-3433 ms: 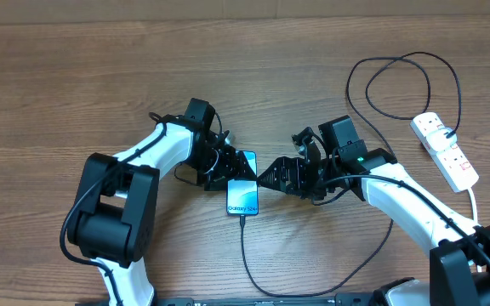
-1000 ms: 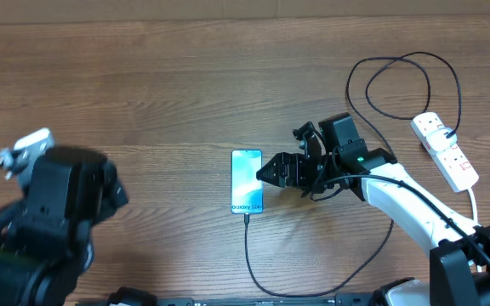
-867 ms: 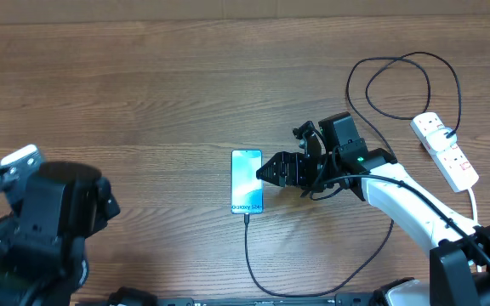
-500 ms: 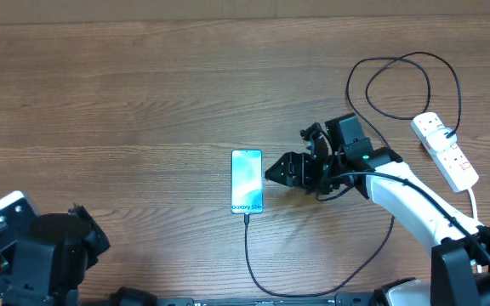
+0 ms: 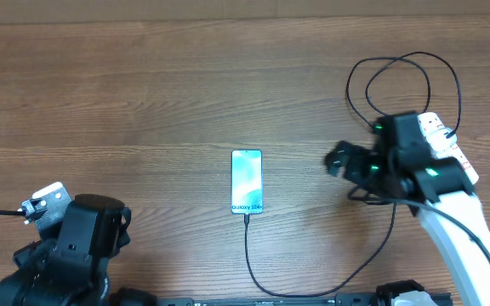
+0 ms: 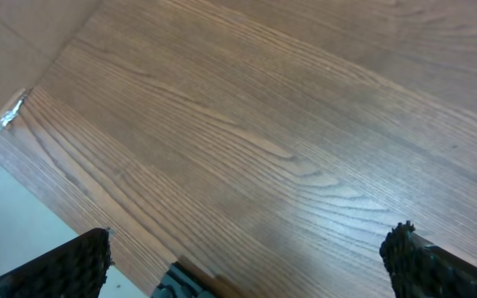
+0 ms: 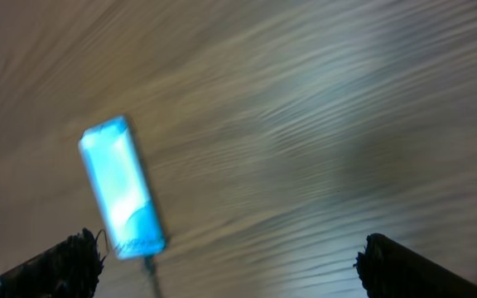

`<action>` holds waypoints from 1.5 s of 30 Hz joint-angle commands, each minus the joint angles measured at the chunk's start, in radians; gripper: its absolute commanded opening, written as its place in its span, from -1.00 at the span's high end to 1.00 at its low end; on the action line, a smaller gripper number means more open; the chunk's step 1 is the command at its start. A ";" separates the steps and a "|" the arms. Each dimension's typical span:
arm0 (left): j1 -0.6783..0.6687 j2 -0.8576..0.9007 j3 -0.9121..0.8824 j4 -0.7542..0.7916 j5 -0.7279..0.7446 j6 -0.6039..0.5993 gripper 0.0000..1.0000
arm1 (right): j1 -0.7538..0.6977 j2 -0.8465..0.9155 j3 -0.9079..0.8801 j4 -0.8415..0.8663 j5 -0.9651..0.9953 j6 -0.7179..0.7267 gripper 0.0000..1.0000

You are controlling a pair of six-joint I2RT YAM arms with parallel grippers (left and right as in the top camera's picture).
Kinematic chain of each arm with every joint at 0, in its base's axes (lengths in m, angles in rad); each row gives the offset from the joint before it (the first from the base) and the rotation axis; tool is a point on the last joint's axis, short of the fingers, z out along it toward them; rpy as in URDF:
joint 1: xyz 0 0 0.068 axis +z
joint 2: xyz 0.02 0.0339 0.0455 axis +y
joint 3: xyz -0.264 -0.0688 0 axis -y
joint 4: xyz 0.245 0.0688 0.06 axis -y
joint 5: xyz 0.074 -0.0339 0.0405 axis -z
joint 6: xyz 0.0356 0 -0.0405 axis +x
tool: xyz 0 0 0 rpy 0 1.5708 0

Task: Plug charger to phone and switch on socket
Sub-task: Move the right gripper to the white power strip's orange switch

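Phone lies flat; right arm hovers beside socket, fingers spread.

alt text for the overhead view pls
A lit phone lies on a wooden table, the black charger running into its near end. The right gripper hovers open to its right, near the white socket.

open table round phone | charger (trailing) — near-side obstacle

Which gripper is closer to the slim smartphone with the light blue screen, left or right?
Right. The right gripper hangs open a short way to the right of the blue-screened smartphone; the left gripper is much farther off, at the near left edge.
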 commanded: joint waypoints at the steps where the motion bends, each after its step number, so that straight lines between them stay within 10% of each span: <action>1: 0.005 -0.097 -0.004 0.000 0.008 -0.014 -0.99 | -0.087 -0.055 0.018 -0.021 0.206 0.076 -1.00; 8: 0.005 -0.329 -0.005 0.001 0.019 -0.015 -0.99 | -0.315 -0.036 0.018 0.000 0.225 0.076 -0.90; 19: 0.005 -0.558 -0.005 0.001 0.025 -0.018 -0.99 | -0.613 0.059 0.018 0.201 0.222 -0.018 0.92; 45: 0.005 -0.603 -0.018 0.015 0.026 -0.018 -0.99 | -0.675 0.475 0.019 0.648 0.260 -0.251 0.92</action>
